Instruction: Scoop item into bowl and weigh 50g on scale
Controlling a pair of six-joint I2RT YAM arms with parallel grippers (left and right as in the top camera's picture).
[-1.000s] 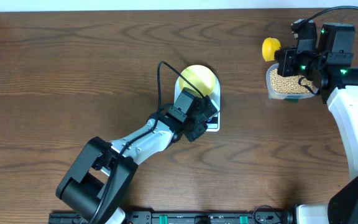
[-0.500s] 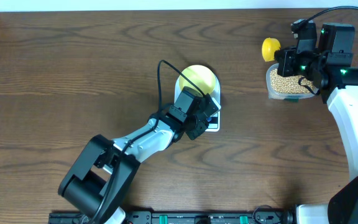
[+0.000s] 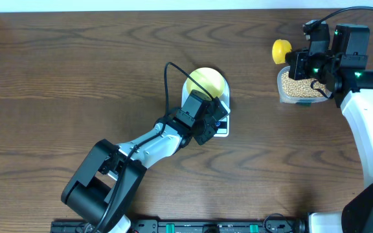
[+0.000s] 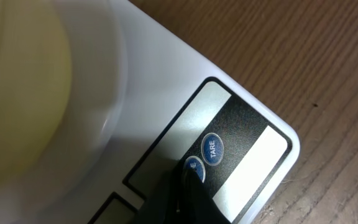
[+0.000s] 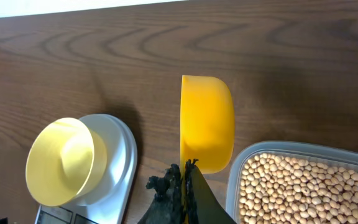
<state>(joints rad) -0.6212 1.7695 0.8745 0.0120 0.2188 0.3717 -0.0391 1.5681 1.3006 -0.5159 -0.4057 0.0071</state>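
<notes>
Under the closed, empty left pincer point(image 4: 188, 179), a scale point(image 4: 166, 68) button point(image 4: 194, 165) gets pressed; next the right pincer point(image 5: 185, 169), gripping the scoop point(image 5: 207, 121), should dig beans point(image 5: 297, 186).

**Even Light Overhead, Soft Focus at the Left Wrist**

The overhead view was bright and evenly lit, and the wood grain of the table point(image 3: 76, 77) was sharp from edge to edge. Only faint, short shadows lay beside the arms.

In the left wrist view the bowl point(image 4: 17, 81) was a blurred, out-of-focus pale mass. The white face of the scale point(image 4: 160, 68) was nearly washed out, with a soft grey shadow ringing the bowl's base. The left gripper point(image 4: 188, 186) showed only as a dark, soft-edged shape.

The right wrist view was crisp. The beans point(image 5: 303, 186) were sharp and the scoop point(image 5: 207, 121) was a saturated yellow. A pale sheen crossed the table's far edge, and the right gripper point(image 5: 184, 174) was a black silhouette.
</notes>
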